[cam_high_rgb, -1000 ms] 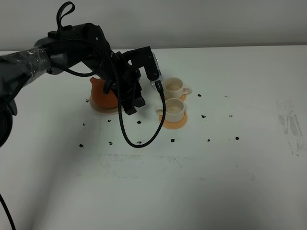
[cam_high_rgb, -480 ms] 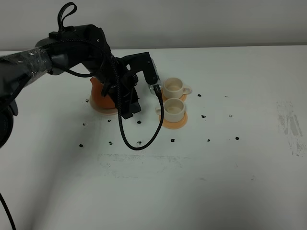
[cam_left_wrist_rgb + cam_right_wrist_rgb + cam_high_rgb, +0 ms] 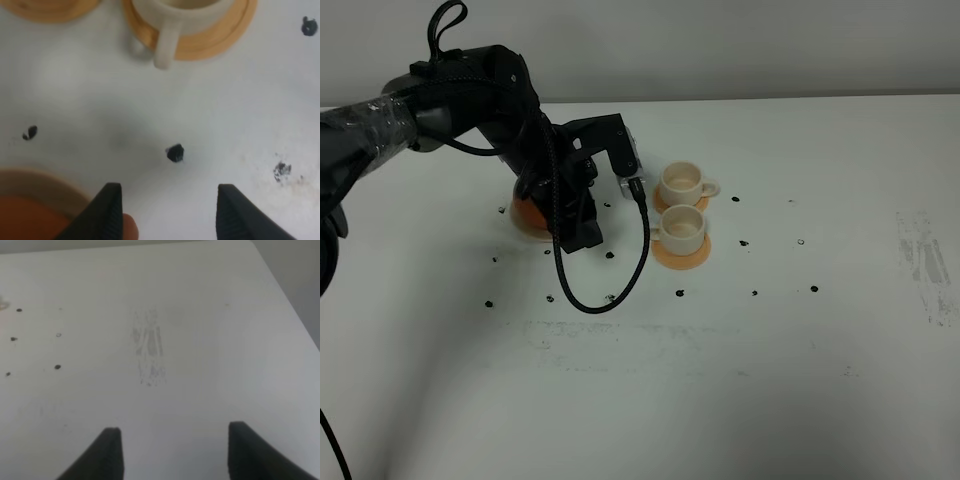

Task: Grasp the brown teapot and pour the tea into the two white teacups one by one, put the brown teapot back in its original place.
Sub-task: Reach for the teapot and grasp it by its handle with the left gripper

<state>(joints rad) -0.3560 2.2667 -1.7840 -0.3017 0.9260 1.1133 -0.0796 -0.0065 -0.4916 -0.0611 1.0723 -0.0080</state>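
Teapot: I am seeing the brown teapot [image 3: 20,220], reddish clay, sitting on its beige saucer [image 3: 47,181], largely hidden under the left arm.
Left tool [image 3: 169,190]: hanging spread wide just beside the teapot, gripping nothing.
Right tool [image 3: 172,432]: standing spread, gripping nothing.
Nearby: two white teacups [image 3: 680,181] sitting on orange coasters [image 3: 682,256].
Room: table [image 3: 840,330] stretching bare on the right.

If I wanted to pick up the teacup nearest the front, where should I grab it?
The near teacup is probably best taken by its little side handle, coming in from the side where the teapot is. The cup stands upright on an orange coaster, and its handle sticks out sideways that way, so it is easy to pinch.
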